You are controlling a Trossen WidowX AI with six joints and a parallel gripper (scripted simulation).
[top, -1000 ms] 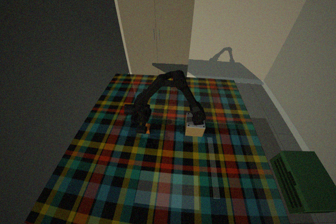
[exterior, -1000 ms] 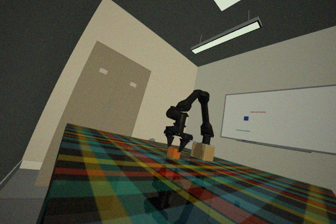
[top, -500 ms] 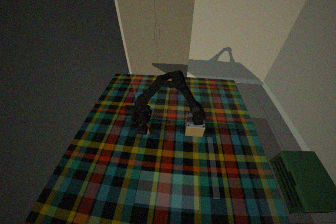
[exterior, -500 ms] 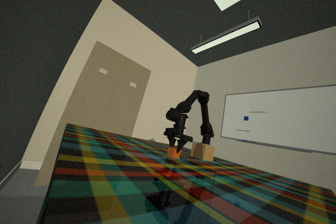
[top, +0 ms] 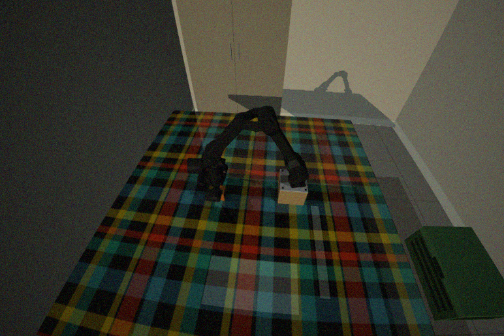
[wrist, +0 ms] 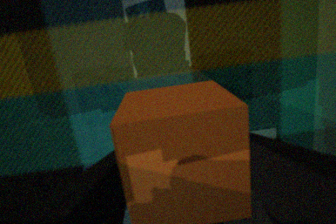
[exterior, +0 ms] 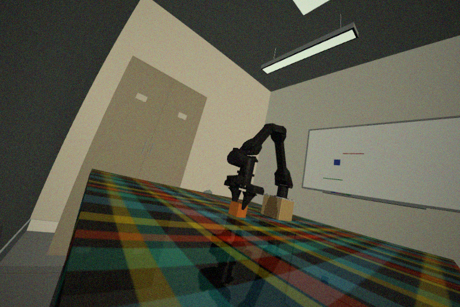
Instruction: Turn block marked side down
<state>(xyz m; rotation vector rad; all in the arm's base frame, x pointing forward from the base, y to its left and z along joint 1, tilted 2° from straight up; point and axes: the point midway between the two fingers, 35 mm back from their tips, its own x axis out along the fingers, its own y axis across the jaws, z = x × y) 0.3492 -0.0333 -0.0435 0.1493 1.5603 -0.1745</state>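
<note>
Block: an orange cube (wrist: 183, 145) is filling the wrist view, sitting on the plaid table (exterior: 156, 258); a paler orange patch is showing on its near face. In the exterior view the block (exterior: 238, 209) is resting on the cloth just left of the tan base box, apart from it.
Gripper: the black gripper (exterior: 242, 199) is pointing straight down over the block, one finger on each side of it, and is clamping the block between them. From the top view the gripper (top: 213, 191) is hiding nearly all of the block, with only an orange sliver (top: 222, 197) peeking out at its right edge.
Marked side: which face is carrying the mark is not something I can tell.
Arm: the dark arm (exterior: 273, 136) is arching up from its base and back down to the block.
Base: the arm is standing on a tan box (exterior: 277, 207) on the table.
Green crate: a green crate (top: 456, 271) is sitting on the floor to the right of the table.
Far wall: a double door (exterior: 148, 124) is standing behind the table, and a whiteboard (exterior: 382, 161) is hanging on the right wall.
Ceiling: a long lamp (exterior: 310, 48) is glowing overhead.
</note>
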